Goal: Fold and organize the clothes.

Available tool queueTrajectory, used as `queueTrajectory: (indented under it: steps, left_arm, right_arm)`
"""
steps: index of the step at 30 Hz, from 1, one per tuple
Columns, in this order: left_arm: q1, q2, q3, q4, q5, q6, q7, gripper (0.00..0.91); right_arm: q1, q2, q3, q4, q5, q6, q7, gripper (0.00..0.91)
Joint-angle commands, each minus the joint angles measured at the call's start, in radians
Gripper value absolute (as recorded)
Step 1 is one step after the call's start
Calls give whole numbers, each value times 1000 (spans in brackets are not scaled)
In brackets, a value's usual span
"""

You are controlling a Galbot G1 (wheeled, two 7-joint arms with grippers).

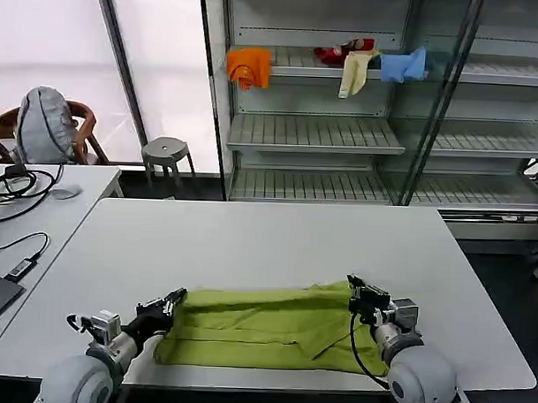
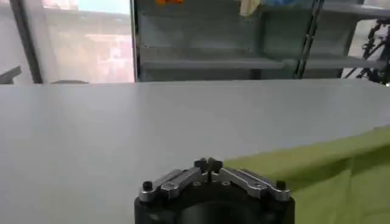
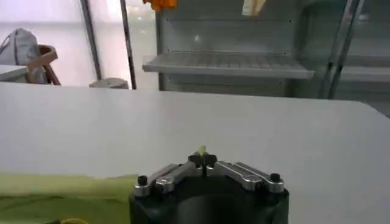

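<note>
Your lime T-shirt (image 1: 264, 330) lies flat along the near edge of the white worktop (image 1: 276, 242), already doubled into a long band with loose flaps overlapping near its middle and right. The fabric looks thin and limp, so the main risk is a one-sided slip: if either corner escapes while you lift or carry it over, the band will skew and the layers you have will slide apart. Because the shirt sits so near the worktop's front edge, a drag toward you could also pull part of it off the edge. Lifting the two ends unevenly would twist the fold line. Your left tool (image 1: 165, 306) sits at the shirt's left end, on its far corner; in its wrist view the left tool (image 2: 208, 164) has its tips closed together, but I cannot tell for sure whether any cloth is caught between them, since the green edge appears just beside rather than in the tips. Your right tool (image 1: 365, 298) sits at the right end's far corner, and the right wrist view shows the right tool (image 3: 202, 160) clenched with a small sliver of lime fabric poking out between the tips, so it seems to be pinching only a thin bite.
</note>
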Motion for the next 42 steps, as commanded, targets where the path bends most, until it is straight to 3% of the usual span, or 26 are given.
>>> queueTrajectory:
  steps: [1, 15, 16, 17, 18, 29, 32, 36, 42]
  left_arm:
    - [23, 6, -5, -10, 16, 0, 1, 20]
    - [47, 10, -12, -69, 58, 41, 2, 20]
    - [45, 11, -12, -62, 72, 41, 3, 20]
    - [44, 11, -13, -55, 96, 41, 2, 111]
    - [44, 11, -13, -52, 117, 42, 1, 907]
    - [116, 0, -59, -170, 191, 91, 53, 907]
    - [104, -8, -54, -210, 85, 82, -72, 907]
    - [91, -20, 13, -213, -39, -7, -380, 907]
    - [165, -30, 59, -179, -36, -62, -519, 907]
  right_arm:
    - [-6, -1, 0, -1, -7, 0, -2, 0]
    - [-16, 1, 0, -4, -34, 0, -22, 0]
    - [-17, 2, -1, -6, -36, 0, -23, 121]
    - [-18, 1, -3, -5, -43, 0, -20, 907]
    - [-21, 1, -2, -4, -50, -1, -23, 907]
    - [-67, -7, 62, 28, -71, 0, -46, 907]
    - [-97, -10, 104, 52, -87, 0, -59, 907]
    - [-161, -5, 150, 111, -122, 5, -72, 907]
    - [-226, 6, 208, 208, -151, 21, -77, 907]
